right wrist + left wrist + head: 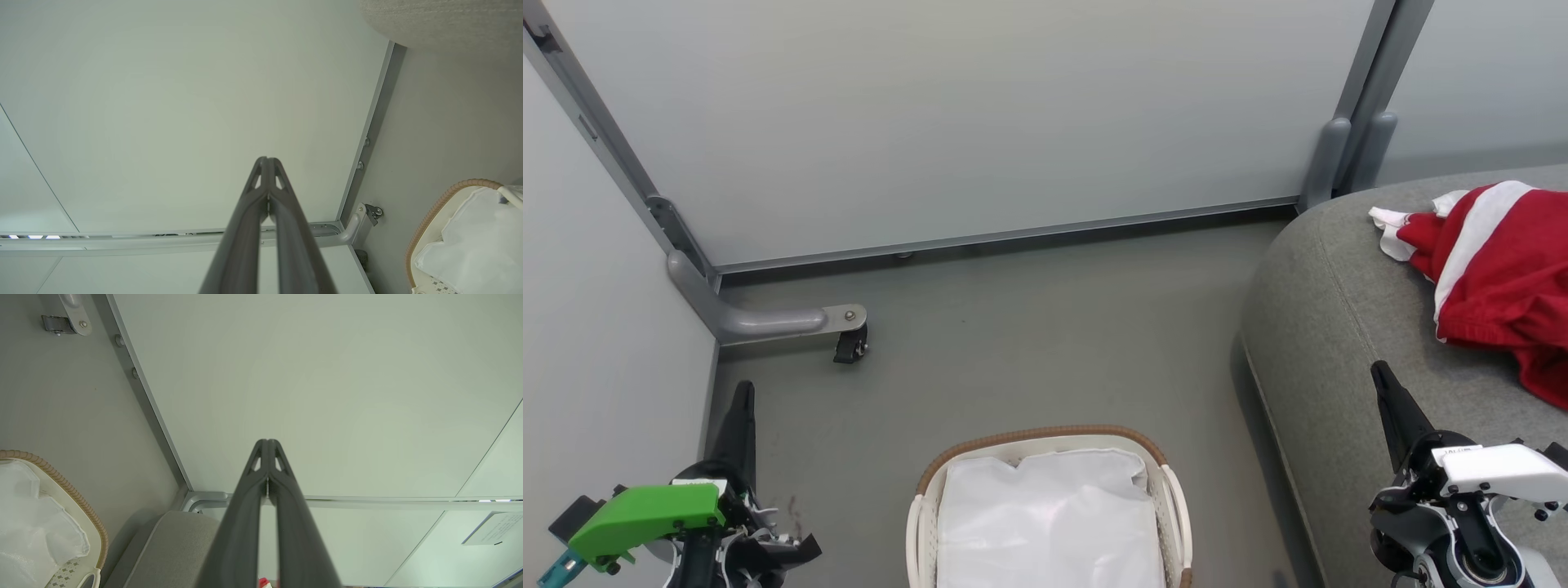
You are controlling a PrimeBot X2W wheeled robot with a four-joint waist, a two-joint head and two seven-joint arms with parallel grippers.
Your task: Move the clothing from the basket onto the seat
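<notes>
1. Seat (1323,327): grey cushion on the right of head view, rounded corner toward the partition (980,122).
2. Clothing (1503,278): red w/ white stripes, lying on top of the seat at far right, partly cut by the frame edge. Long axis, as far as I can tell, runs diagonally: white-trim end points far-left toward the partition corner, red bulk trails near-right. The broad white stripe runs roughly near-to-far.
3. Basket (1045,433): on the floor (1013,327) between my arms, near the seat but apart from it. Visible contents are the crumpled white liner (1045,523).
4. Left gripper (742,392) and right gripper (1379,371): both w/ fingers pressed together, tips meeting, nothing held. The right one hangs over the seat's near edge, short of the clothing.

Step, my judgement: transfer looks done and the arms are parked. Next move calls for a check under the liner folds. If any garment remains, I open one claw before dipping in.
</notes>
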